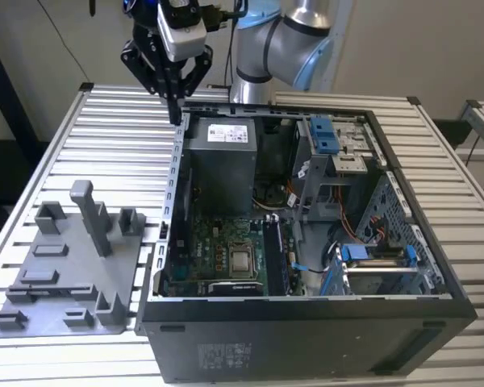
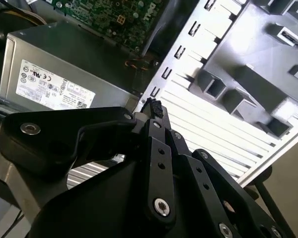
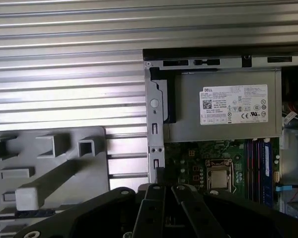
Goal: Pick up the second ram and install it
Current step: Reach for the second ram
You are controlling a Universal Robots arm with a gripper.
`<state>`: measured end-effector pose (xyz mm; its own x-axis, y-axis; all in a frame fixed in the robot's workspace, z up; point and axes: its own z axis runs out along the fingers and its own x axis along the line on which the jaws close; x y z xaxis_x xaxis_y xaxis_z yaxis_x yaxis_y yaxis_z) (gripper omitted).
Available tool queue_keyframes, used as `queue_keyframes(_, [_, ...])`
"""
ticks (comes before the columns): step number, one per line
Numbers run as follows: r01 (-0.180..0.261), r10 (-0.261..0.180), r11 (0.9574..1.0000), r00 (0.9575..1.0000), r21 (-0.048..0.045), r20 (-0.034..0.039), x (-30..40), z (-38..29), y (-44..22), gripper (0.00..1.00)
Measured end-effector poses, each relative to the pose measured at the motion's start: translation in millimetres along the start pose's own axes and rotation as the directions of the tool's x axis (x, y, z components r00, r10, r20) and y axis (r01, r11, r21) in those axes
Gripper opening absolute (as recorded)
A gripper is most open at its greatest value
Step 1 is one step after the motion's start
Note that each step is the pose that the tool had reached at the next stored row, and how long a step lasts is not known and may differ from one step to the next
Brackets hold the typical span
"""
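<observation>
Black two-finger claw (image 1: 176,114) hangs tips-down over the far corner of the one open black sheet-metal computer case (image 1: 306,343), on the exterior view's left. We see it pinched narrow, tips together, with no board between them. In both wrist views the tips sit above the case's perforated side rim.

We cannot pick out the second ram for sure. In the first wrist view a bank of narrow blue-and-dark strips (image 3: 260,168) stands on the green circuit board (image 1: 198,250). Their long axis runs away from the power supply, parallel to the case's side wall. One dark thin strip (image 3: 32,214) lies low on the tray, long axis parallel to the desk slats. We cannot tell which of these is the stick.

Counts and materials:
- One ribbed silver metal desk (image 1: 105,153).
- One matte grey plastic tray (image 1: 125,270) beside the case, with blocky holders and one tall slanted post (image 1: 93,218).
- One grey metal box power supply (image 1: 222,161) with a white label.
- One square silver processor socket (image 1: 242,260).
- Two blue plastic brackets (image 1: 323,133) (image 1: 373,253).
</observation>
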<state>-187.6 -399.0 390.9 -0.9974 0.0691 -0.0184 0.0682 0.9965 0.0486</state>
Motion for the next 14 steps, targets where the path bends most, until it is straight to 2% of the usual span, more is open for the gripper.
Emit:
queue_keyframes(4, [0.001, -0.001, 1.0000, 1.0000, -0.0001, 0.0001, 7.4, 0.1, -0.6, 0.11])
queue_keyframes(14, [0.003, -0.003, 1.0000, 1.0000, -0.0001, -0.0001, 31.0, 0.4, -2.5, 0.11])
